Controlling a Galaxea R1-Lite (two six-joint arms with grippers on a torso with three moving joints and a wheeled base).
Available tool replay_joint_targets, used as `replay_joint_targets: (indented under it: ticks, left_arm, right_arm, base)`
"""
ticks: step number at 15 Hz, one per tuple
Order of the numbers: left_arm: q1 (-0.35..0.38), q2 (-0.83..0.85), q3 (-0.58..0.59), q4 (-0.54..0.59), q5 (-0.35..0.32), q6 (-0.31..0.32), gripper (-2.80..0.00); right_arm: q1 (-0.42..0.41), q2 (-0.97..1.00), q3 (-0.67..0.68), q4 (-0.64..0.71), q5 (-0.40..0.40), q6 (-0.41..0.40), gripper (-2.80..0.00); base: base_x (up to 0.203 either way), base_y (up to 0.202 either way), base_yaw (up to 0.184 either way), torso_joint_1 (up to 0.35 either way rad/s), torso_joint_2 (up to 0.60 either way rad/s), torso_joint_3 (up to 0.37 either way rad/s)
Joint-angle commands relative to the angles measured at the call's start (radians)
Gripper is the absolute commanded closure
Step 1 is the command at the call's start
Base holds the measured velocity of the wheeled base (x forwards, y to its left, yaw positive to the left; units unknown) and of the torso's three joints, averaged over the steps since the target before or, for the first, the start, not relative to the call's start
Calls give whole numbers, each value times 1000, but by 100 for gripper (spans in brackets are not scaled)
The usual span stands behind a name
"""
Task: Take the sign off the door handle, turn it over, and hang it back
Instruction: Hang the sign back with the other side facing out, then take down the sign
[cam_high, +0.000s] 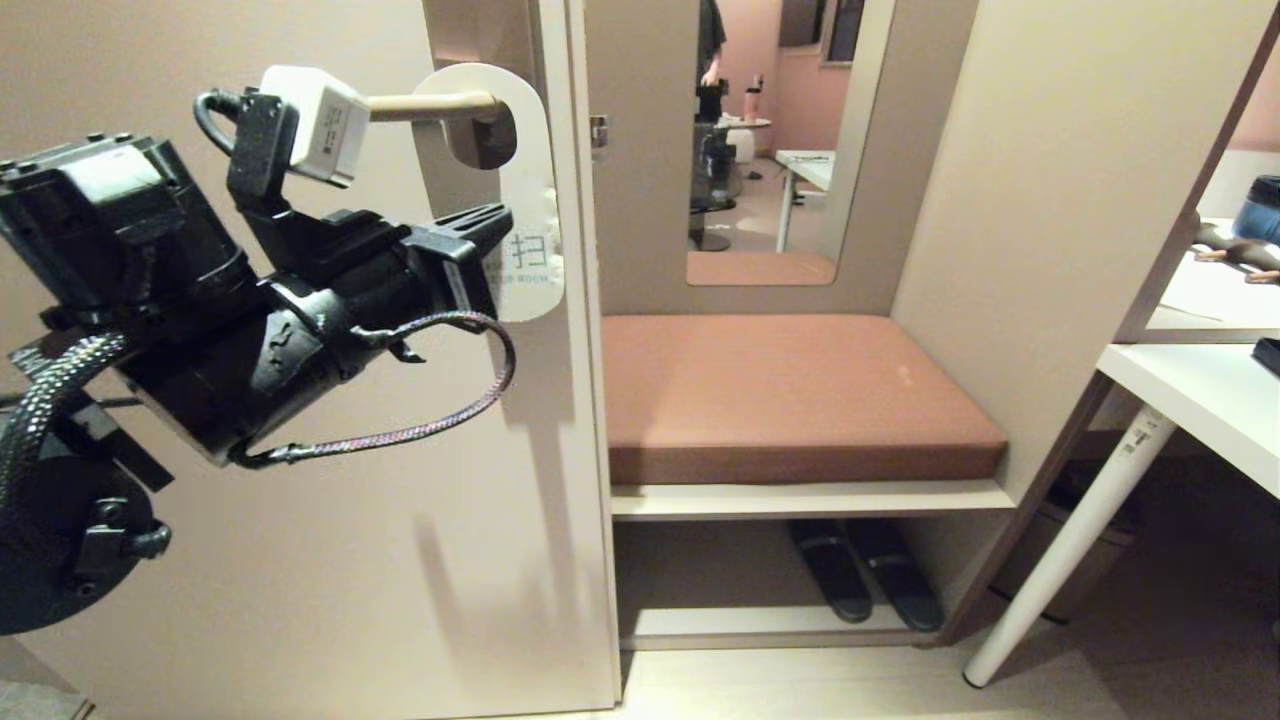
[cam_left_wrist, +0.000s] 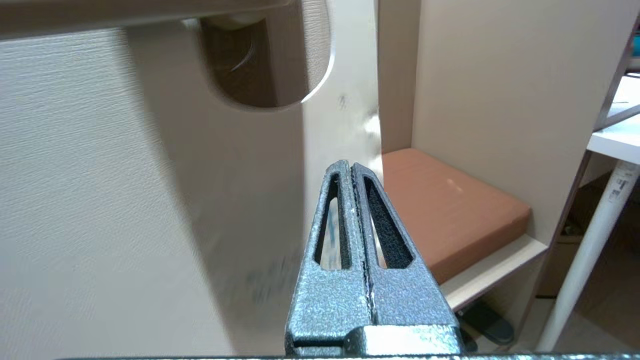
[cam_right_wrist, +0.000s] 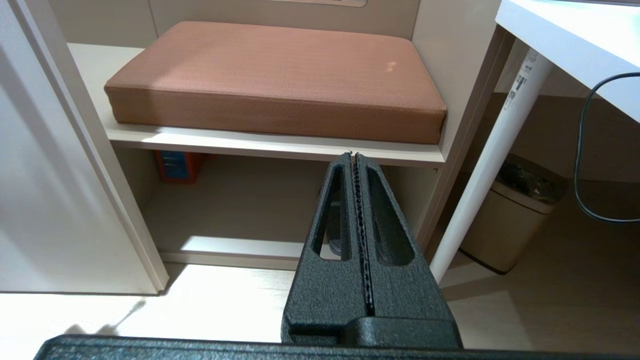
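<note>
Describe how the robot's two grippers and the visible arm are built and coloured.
The left arm is glossy black, with a white box-shaped module clipped near its wrist and a braided cable looping underneath. The left gripper has grey speckled, tapering fingers with slotted cut-outs. The right gripper has the same wedge shape in matt black, with ribbed inner edges.

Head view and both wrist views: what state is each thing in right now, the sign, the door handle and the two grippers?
sign: hanging on the door handle, white side out.
door handle: level, passing through the sign's hole.
left gripper: shut, raised beside the sign's lower part; holding nothing that can be seen.
right gripper: shut, empty, low in front of the bench shelf.
slippers: lying side by side under the cushioned bench.
</note>
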Motion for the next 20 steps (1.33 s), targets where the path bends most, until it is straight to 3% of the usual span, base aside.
replay_joint_targets:
  ticks: [1,4,11,17,20]
  left_arm:
    - [25,-92,61,-5,0,0,0]
    - [50,-204,171,-3,0,0,0]
    - [180,-466,403,8,-1,4,0]
    - [189,-727,646,35,27,11,0]
    - [264,-851,766,37,26,9,0]
  right_arm:
    - [0,0,0,-1,1,0,0]
    - [0,0,0,-1,1,0,0]
    - [0,0,0,-1,1,0,0]
    - [0,0,0,-1,0,0,0]
    - [0,0,0,-1,1,0,0]
  base:
    - [0,0,0,0,0,0]
    - [0,0,0,0,0,0]
    - [0,0,0,0,0,0]
    - [0,0,0,0,0,0]
    - [0,0,0,0,0,0]
